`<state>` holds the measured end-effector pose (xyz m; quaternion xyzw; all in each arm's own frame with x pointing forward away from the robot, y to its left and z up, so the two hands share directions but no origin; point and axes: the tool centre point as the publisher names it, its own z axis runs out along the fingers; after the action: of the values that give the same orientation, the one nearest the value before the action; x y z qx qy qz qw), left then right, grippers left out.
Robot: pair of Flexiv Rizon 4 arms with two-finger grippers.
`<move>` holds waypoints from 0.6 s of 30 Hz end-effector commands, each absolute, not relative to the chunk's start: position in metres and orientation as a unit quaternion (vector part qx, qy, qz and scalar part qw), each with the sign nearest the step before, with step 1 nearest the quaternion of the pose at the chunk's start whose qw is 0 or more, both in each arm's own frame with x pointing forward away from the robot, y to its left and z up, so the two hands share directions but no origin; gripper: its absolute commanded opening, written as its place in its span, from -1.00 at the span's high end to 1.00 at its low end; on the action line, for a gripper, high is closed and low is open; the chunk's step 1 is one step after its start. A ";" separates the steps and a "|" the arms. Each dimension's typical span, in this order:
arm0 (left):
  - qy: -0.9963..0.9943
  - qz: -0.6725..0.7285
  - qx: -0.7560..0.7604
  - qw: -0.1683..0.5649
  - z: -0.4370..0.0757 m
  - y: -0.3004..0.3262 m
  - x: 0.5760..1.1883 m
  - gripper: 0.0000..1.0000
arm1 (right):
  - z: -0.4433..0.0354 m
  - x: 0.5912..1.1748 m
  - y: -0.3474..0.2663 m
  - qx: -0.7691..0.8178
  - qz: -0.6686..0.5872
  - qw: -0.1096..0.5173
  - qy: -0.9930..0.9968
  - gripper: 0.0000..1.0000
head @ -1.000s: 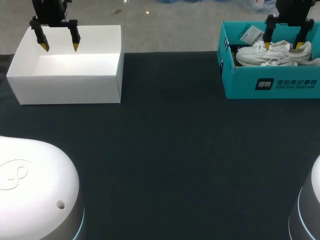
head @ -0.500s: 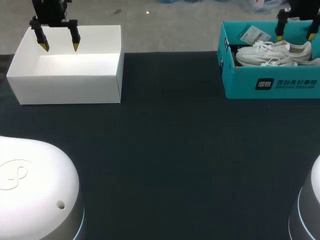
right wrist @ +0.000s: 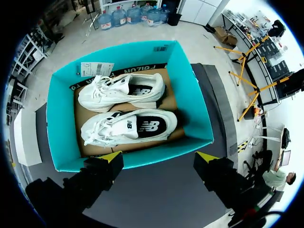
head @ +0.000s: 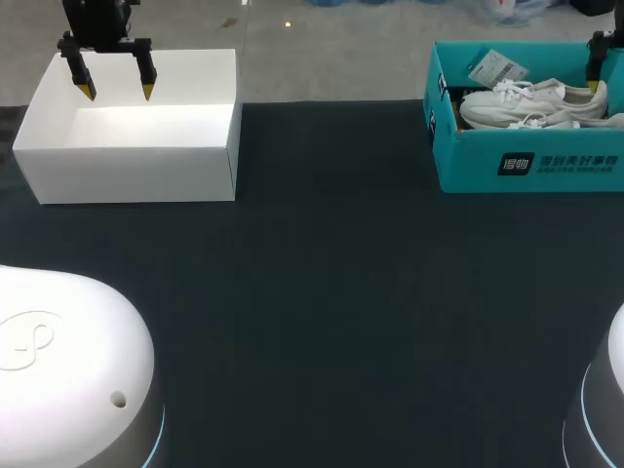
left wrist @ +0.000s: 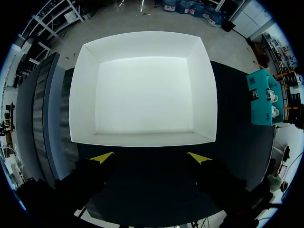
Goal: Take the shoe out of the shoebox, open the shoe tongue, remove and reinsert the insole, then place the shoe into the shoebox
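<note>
My right pincer (right wrist: pixel 159 156) is wide open over the teal shoebox (right wrist: pixel 191 97), with the nearer shoe (right wrist: pixel 128 127) lying just ahead of its tips, ready for a grab I reckon. My left pincer (left wrist: pixel 150 156) is open too, out of the way over the white box (left wrist: pixel 142 138).

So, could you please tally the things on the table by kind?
Shoes: 2 (near shoe, far shoe)
Boxes: 2 (teal shoebox, white box)
Paper tags: 1 (tag)
Total: 5
</note>
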<state>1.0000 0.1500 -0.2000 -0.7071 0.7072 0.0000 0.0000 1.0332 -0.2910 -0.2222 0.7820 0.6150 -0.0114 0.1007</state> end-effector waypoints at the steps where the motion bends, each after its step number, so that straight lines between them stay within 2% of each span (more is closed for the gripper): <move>1: 0.707 0.000 -0.707 0.000 -0.200 0.150 1.000 -1.00 | -0.240 1.041 -0.297 0.785 -0.006 0.093 0.612 -1.00; 3: 0.707 0.000 -0.707 0.000 -0.200 0.150 1.000 -1.00 | -0.248 1.045 -0.300 0.784 -0.014 0.118 0.609 -1.00; 18: 0.707 0.000 -0.707 0.000 -0.200 0.150 1.000 -1.00 | -0.248 1.045 -0.300 0.784 -0.014 0.118 0.609 -1.00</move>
<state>1.0000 0.1499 -0.2000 -0.7070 0.7072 0.0000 0.0000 1.0448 -0.3001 -0.2478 0.7837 0.6096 -0.0132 0.1183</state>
